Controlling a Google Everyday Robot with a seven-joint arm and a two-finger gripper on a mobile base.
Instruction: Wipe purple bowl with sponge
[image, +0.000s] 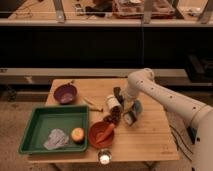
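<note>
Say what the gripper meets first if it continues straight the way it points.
Likely the dark, bluish-grey thing lying right under the gripper, which hangs above the middle of the table; depth is unclear.

Gripper (120, 98) tip buried in clutter, dark & blurry; can't tell what it touches. White thing (113, 103) just left of it and bluish thing (136, 106) to its right: too blurry to ID. Arm (170, 102) cut off at right edge. Grey lump (56, 139) far left of gripper: unclear.

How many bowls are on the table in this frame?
2: the purple bowl back left; an orange-red bowl front centre, by the green tray. The hand hangs mid-table among clutter. None looks hidden.
</note>
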